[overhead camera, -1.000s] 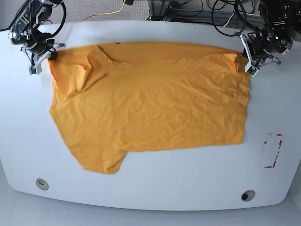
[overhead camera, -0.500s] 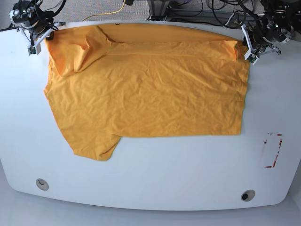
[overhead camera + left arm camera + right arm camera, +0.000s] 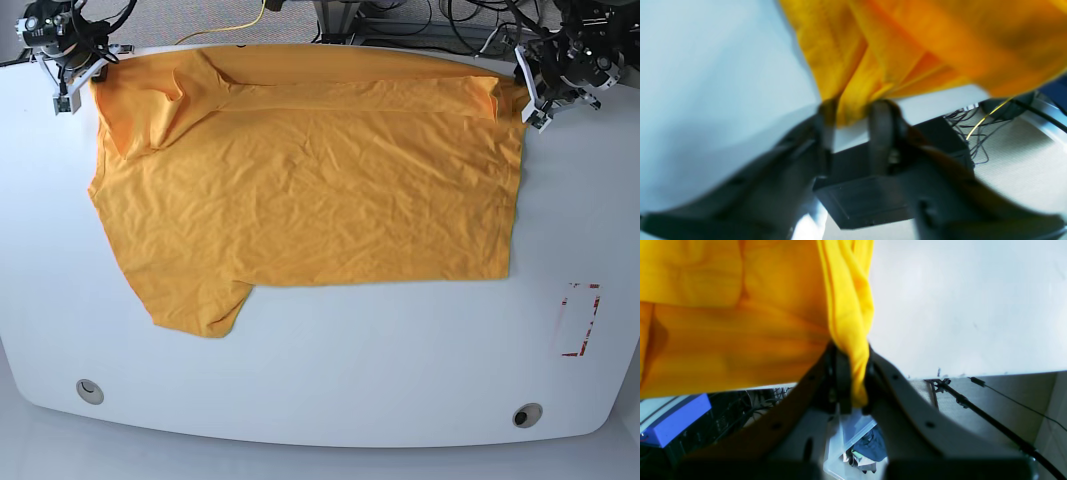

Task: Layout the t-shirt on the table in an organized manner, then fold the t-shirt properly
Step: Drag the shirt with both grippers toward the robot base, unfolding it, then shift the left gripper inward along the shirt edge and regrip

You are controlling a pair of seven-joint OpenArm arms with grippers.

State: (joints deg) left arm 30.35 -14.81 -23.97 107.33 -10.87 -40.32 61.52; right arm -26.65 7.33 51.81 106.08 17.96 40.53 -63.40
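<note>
In my left wrist view, my left claw [image 3: 853,113] has its two prongs standing apart with a bunched corner of the t-shirt [image 3: 940,43] hanging between them; the picture is blurred, and I cannot tell whether the cloth is pinched or simply lying in the gap. The white bench [image 3: 706,83] stretches away to one side of the claw, and its edge runs just behind the prongs, with cables and floor beyond. I judge the corner sits here because this is the far edge where the shirt is being drawn out flat. In my right wrist view, my right claw [image 3: 850,373] is closed tight on a twisted rope of yellow cloth, the rest of the shirt spreading off to one side and bare bench to the other; that grip keeps this corner pinned and taut. Below the claw, past the bench edge, a clear plastic bin [image 3: 853,440] holds something dark blue, which I cannot make out. In the base view, the shirt lies spread across the far half of the bench, stretched between my two claws at its far corners, one sleeve trailing toward the near side. It is wrinkled and a fold runs along the far edge, so I judge the laying-out nearly done and folding not yet begun.
</note>
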